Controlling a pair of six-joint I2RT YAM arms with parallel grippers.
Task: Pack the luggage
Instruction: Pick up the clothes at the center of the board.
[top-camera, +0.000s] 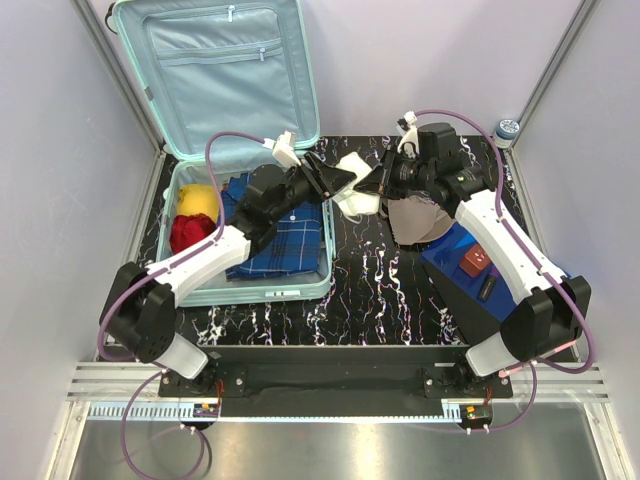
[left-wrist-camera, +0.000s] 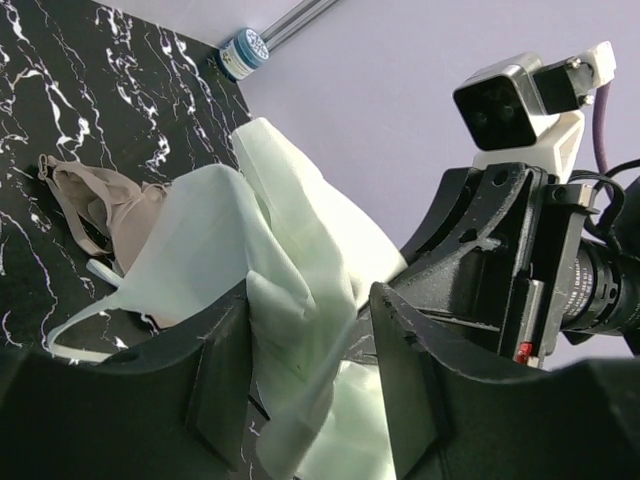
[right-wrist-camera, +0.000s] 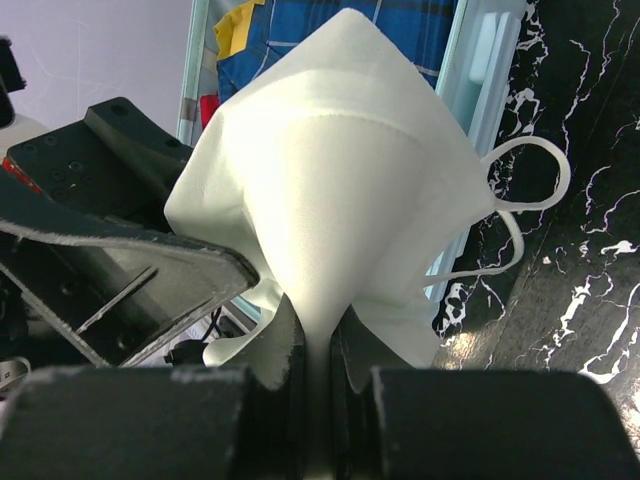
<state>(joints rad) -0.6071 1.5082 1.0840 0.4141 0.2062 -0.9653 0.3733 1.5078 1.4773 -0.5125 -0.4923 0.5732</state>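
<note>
At the left of the black, white-veined counter (top-camera: 380, 290) lay the luggage (top-camera: 262, 292), a mint-green hard shell. Its base sat flat and open upward. Its lid stood up from the far edge into the back left corner, the smooth pale teal zipped lining facing the arms. Its long axis seemed to run left to right, along the hinge. Inside lay a soft yellow bundle (top-camera: 198, 200), a crumpled red one (top-camera: 190, 232) and a blue plaid garment (top-camera: 290, 240) spread flat.

Just right of the case's far corner, the left gripper (left-wrist-camera: 310, 340) had its black jaws apart, with a thin white garment (left-wrist-camera: 290, 260) hanging in folds between them. The right gripper (right-wrist-camera: 318, 345), facing it, was clamped on the same cloth, which fanned out in a cone from its jaws.

Further right, a beige bra (top-camera: 420, 215) lay crumpled beside a flat blue box (top-camera: 470, 290). A small round tub (top-camera: 508, 129) stood at the far right corner.
</note>
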